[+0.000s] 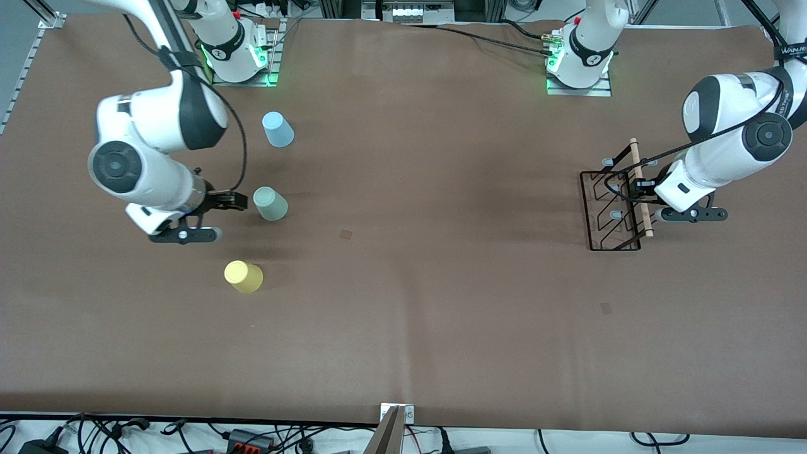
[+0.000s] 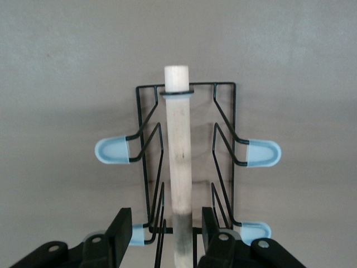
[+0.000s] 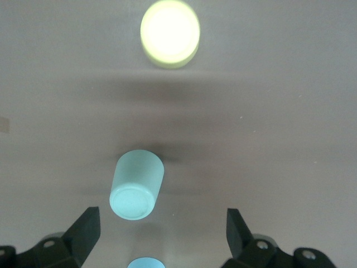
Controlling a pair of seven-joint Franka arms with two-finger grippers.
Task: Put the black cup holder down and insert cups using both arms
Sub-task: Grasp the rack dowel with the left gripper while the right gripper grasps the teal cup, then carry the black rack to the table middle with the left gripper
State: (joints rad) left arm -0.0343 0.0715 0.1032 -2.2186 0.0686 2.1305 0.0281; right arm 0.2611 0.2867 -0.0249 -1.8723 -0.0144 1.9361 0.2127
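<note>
- Nearest the front camera stands the small yellow plastic cup (image 1: 243,276), upside down on the brown table (image 1: 416,252), toward my right arm's end.
- Farther from that camera than the yellow one, the pale mint green plastic cup (image 1: 270,203) stands upside down too.
- My right gripper (image 3: 162,226) hangs high near that mint cup with its jaws spread wide, touching and holding nothing.
- Farthest of the three is the light blue plastic cup (image 1: 277,129), also upside down.
- Toward my left arm's end sits the thin black wire cup holder (image 1: 610,211) with its light wooden rod handle (image 2: 178,162) and grey-blue tipped pegs (image 2: 263,153).
- My left gripper (image 2: 163,231) straddles that rod, half open, fingers (image 2: 119,223) a little apart from the wood on either side.
</note>
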